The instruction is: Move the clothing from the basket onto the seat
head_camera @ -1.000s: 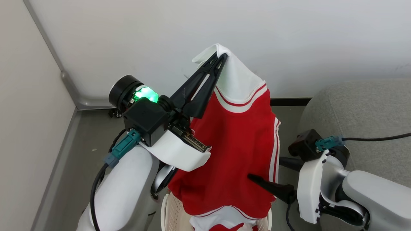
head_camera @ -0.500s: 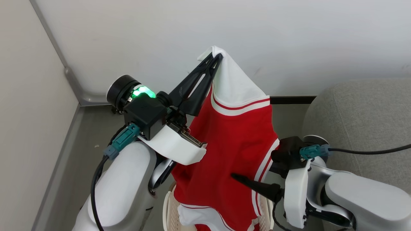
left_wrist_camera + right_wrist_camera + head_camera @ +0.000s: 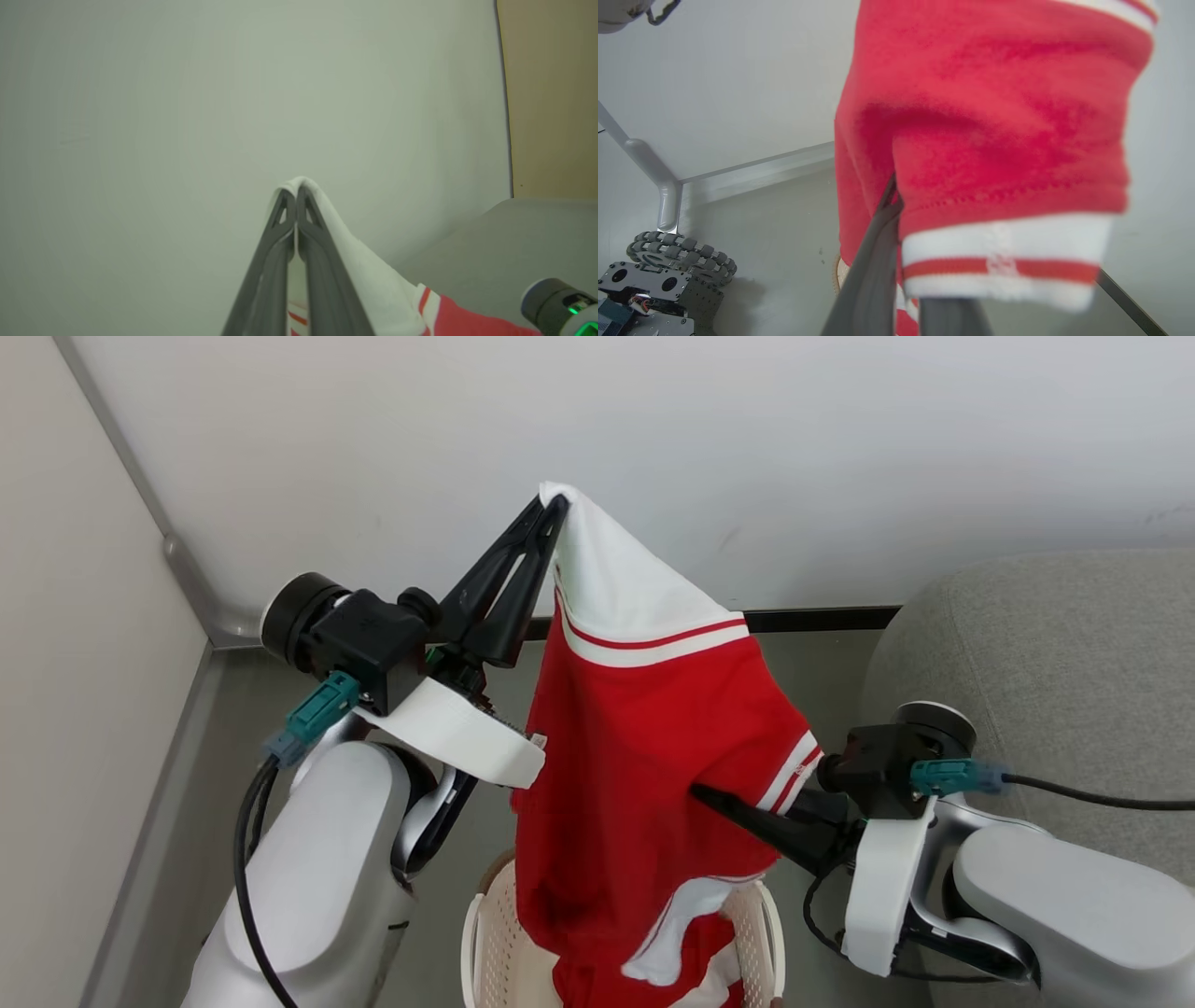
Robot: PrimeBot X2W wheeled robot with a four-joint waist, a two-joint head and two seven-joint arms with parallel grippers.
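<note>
White wall (image 3: 653,429) and grey floor (image 3: 822,663) meet in a corner behind the robot's arms. The left gripper (image 3: 557,506) is raised high, close before the wall, and its fingers are pressed together on the white top corner of the red garment (image 3: 644,737). The right gripper (image 3: 702,793) has its fingers closed on the garment's side edge, just beside the red-white stripe trim (image 3: 999,268). A small white mark on this trim is too blurred to read. The garment's lower end hangs into the basket (image 3: 478,933) on the floor. The grey seat (image 3: 1046,653) stands on the robot's right, apart from the garment, with open floor between them.
</note>
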